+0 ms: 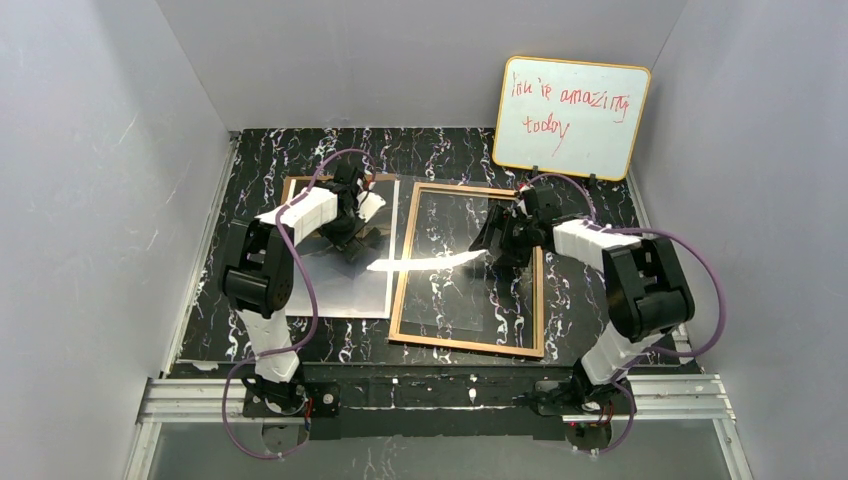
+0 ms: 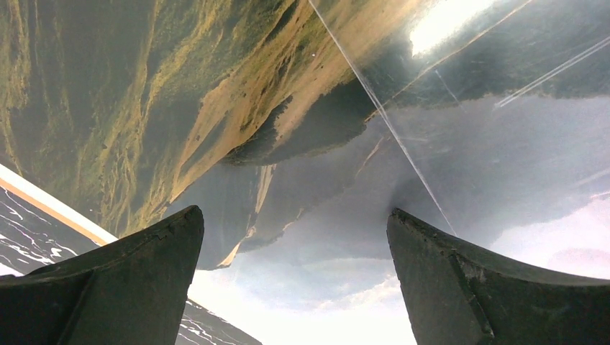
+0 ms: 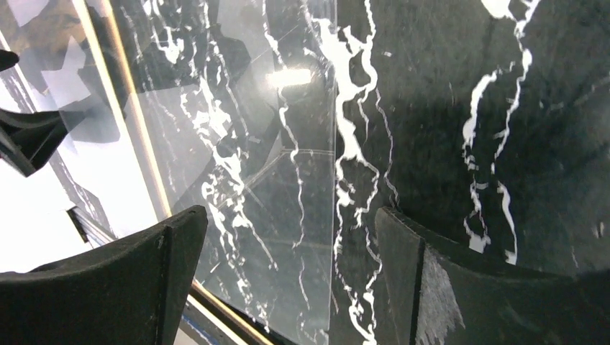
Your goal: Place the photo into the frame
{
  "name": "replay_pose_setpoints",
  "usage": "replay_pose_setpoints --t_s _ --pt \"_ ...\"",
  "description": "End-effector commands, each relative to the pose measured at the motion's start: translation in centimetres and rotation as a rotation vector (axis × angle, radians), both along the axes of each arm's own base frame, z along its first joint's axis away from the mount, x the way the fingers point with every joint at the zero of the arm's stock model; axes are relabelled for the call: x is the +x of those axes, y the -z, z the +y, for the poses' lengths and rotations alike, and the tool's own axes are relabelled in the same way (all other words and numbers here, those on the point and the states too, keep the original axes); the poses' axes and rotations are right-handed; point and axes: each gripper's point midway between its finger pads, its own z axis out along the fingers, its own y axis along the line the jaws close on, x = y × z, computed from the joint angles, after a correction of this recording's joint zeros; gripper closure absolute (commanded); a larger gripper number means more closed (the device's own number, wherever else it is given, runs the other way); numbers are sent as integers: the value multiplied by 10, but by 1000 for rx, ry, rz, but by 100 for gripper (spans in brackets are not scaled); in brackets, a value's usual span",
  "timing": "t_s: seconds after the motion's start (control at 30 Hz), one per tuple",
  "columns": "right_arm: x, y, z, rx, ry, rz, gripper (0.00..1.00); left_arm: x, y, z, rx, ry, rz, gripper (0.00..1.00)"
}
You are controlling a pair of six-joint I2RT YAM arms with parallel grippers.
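Note:
The photo (image 1: pixel 330 285), a glossy mountain landscape lying face up, sits left of centre on the black marbled table (image 1: pixel 590 320). In the left wrist view the photo (image 2: pixel 237 108) fills the picture. My left gripper (image 1: pixel 350 228) (image 2: pixel 295 213) hovers low over it, open, with nothing between its fingers. To the photo's right the frame (image 1: pixel 467 345) lies flat with its tan wooden side up. Its clear glass pane (image 3: pixel 244 158) lies across the frame's left side, partly over the photo, and the pane's edge runs between my right fingers. My right gripper (image 1: pixel 500 238) (image 3: pixel 289 212) is open just above the pane and holds nothing.
An orange-edged whiteboard (image 1: pixel 570 118) with red writing leans on the back wall at the right. A tan panel edge (image 1: pixel 300 180) shows under the photo's far side. Grey walls close in left, right and behind. A metal rail (image 1: pixel 440 398) runs along the near edge.

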Motion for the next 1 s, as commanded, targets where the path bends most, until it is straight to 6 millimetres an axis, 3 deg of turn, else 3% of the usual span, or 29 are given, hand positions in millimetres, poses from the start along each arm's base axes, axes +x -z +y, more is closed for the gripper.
replay_pose_setpoints --t_s 0.0,0.17,0.37,0.7,0.97 --pt "26 1 10 43 -4 -69 6 -6 9 2 26 -3 27 3" --pt "37 11 12 57 27 -87 11 -8 14 3 45 1 31 4" --pt "36 11 23 138 33 -87 13 -12 29 5 104 25 62 5" --pt "22 -7 39 364 55 -74 14 -12 37 -1 106 27 69 6" --pt "14 -40 46 580 81 -97 18 -14 41 -2 132 50 70 6"
